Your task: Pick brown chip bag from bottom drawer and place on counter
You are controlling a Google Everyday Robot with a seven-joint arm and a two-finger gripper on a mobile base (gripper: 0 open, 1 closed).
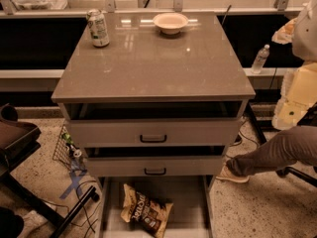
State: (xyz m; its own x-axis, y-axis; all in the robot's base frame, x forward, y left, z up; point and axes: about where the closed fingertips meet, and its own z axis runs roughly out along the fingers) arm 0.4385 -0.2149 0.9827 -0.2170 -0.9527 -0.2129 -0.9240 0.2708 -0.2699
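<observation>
The brown chip bag (pixel 147 215) lies flat in the open bottom drawer (pixel 185 202), left of the drawer's middle, with its dark front and white lettering facing up. The counter (pixel 153 63) is the glossy grey-brown top of the cabinet above it. My arm is the pale bulky shape at the right edge. My gripper (pixel 287 115) hangs there beside the cabinet, higher than the top drawer, well above and to the right of the bag and touching nothing.
A green-and-white can (pixel 98 28) stands at the counter's back left and a white bowl (pixel 170 23) at the back middle. The two upper drawers stand slightly open. A person's leg (pixel 277 152) and shoe (pixel 233 175) are right of the cabinet. A wire basket (pixel 67 145) and black chair legs (pixel 74 209) are at the left.
</observation>
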